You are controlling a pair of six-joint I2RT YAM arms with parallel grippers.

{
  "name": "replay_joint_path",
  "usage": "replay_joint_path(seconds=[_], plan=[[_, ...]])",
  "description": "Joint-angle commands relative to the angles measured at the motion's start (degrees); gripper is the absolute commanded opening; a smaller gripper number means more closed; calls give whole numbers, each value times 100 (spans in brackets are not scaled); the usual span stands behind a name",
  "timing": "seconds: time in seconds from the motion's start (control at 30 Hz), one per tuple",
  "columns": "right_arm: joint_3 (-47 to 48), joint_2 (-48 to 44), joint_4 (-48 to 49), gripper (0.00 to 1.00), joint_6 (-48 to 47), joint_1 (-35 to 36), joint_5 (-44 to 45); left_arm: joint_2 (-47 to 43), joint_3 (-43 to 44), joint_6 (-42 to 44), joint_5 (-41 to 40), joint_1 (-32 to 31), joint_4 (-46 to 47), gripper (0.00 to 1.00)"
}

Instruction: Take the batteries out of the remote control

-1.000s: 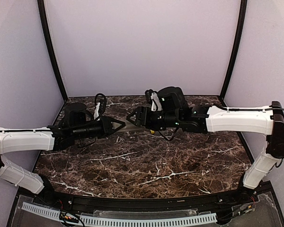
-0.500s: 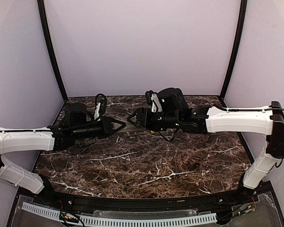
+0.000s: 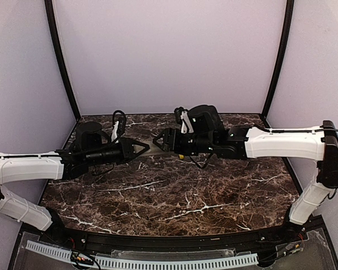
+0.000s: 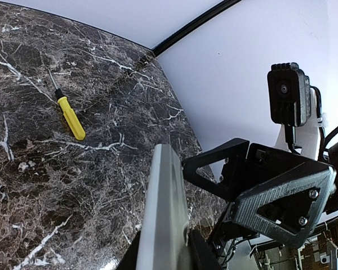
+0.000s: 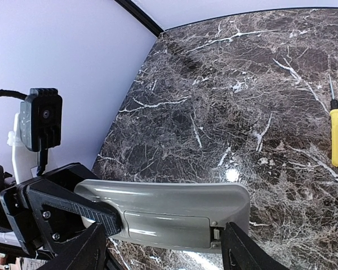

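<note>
The remote control (image 5: 174, 199) is a grey bar held off the table. My left gripper (image 4: 163, 256) is shut on one end of it and shows it edge-on (image 4: 163, 208). In the right wrist view the battery cover (image 5: 169, 226) sits closed on its face, so the batteries are hidden. My right gripper (image 5: 163, 250) is partly open, one finger near each end of the remote. One right finger (image 5: 245, 250) is by the cover's latch end. In the top view the two grippers meet at the remote (image 3: 152, 148) over the back middle of the table.
A yellow-handled screwdriver (image 4: 71, 118) lies on the dark marble table (image 3: 174, 191) behind the grippers; it also shows in the right wrist view (image 5: 336, 136). Purple walls and black corner posts (image 3: 65, 62) close in the back and sides.
Both grippers have shifted only very slightly. The left gripper still holds the remote and the right stays partly open around it.
</note>
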Motion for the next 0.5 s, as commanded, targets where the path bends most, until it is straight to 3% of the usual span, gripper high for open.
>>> replay_joint_path(seconds=[0.0,0.47], plan=[[-64,-61,19,69,-57,-42,46,-200,92,-7,31,-33,279,0],[-12,51,98,69,-58,-42,-97,-148,84,-38,86,-56,424,0]])
